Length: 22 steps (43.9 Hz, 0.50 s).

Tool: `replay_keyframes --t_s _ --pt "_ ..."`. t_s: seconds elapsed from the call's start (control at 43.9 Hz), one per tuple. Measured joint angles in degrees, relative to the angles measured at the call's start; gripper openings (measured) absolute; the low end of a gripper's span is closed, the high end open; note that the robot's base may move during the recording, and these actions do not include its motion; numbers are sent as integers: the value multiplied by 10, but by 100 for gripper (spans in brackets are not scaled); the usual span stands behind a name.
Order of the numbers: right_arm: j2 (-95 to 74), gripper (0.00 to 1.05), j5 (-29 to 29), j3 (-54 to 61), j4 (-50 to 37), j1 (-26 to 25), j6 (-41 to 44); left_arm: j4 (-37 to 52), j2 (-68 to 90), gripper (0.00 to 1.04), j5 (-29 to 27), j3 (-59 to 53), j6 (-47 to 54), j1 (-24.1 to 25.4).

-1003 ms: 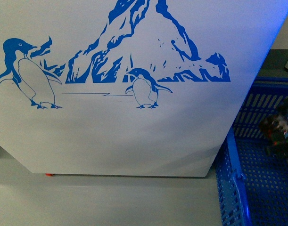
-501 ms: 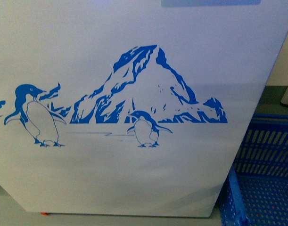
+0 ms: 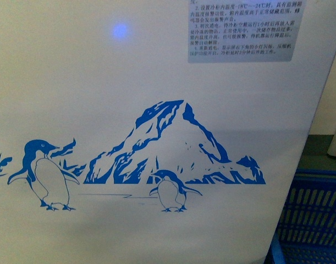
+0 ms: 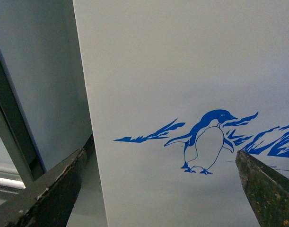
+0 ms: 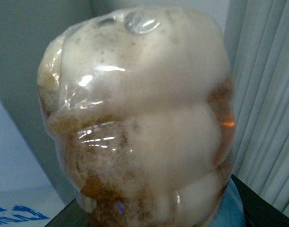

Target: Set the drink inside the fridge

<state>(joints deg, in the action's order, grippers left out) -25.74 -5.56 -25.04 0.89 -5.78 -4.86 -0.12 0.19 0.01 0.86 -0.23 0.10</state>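
The fridge (image 3: 129, 110) fills the front view as a white wall with a blue mountain and penguin decal and a grey text label near the top. Neither arm shows there. In the left wrist view the same white side (image 4: 182, 71) with one penguin faces my left gripper (image 4: 163, 189), whose dark fingers (image 4: 54, 189) stand wide apart with nothing between them. The drink (image 5: 139, 118) fills the right wrist view, a clear ribbed bottle full of pale foam over brown liquid, with a strip of light-blue label low down. My right gripper is shut on it, its fingers mostly hidden behind the bottle.
A blue slatted plastic crate (image 3: 310, 220) stands on the floor to the right of the fridge. A grey cabinet side (image 4: 35, 80) stands close beside the fridge's left edge. Pale pleated curtain (image 5: 267, 104) hangs behind the bottle.
The front view has risen: the decal slid down the frame, the text label came into view, and the floor and most of the crate dropped out of sight.
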Motion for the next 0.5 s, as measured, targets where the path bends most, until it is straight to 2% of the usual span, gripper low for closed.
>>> replay_keyframes --t_s 0.114,0.228,0.501 --pt "55 45 -14 12 26 5 -21 0 0 97 0 0 0 0" --pt "96 45 -47 34 18 42 -28 0 0 97 0 0 0 0" --pt "99 45 -49 43 18 57 -31 0 0 97 0 0 0 0"
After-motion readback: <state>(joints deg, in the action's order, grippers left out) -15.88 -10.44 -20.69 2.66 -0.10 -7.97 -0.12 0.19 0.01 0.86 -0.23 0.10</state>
